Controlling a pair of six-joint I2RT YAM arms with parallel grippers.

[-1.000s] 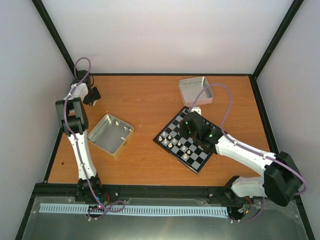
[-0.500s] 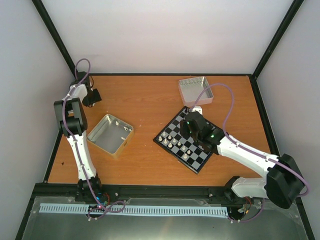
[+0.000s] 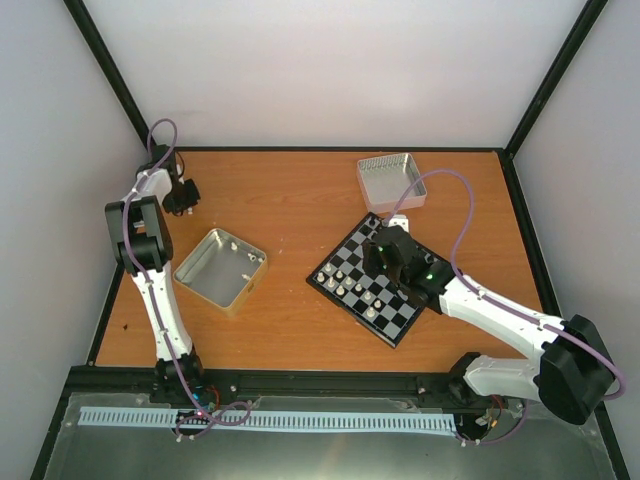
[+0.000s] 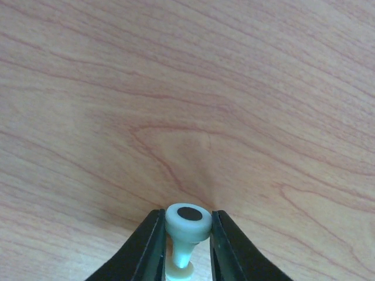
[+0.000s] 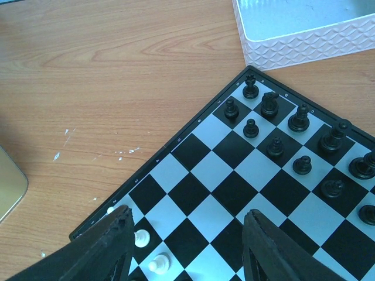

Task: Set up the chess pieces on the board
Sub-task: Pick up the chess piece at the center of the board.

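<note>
A cream chess piece (image 4: pixel 187 221), seemingly a pawn, sits clamped in the left gripper (image 4: pixel 186 218), bare table (image 4: pixel 176 88) beyond. Carrying step, I judge; next it must reach the board (image 5: pixel 234 193) beneath the right gripper (image 5: pixel 188 219), fingers spread

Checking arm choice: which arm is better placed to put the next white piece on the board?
Left, probably: the left gripper holds a white piece, though far from the board. The right gripper hovers open over it.

No readable text, label or number anywhere.
</note>
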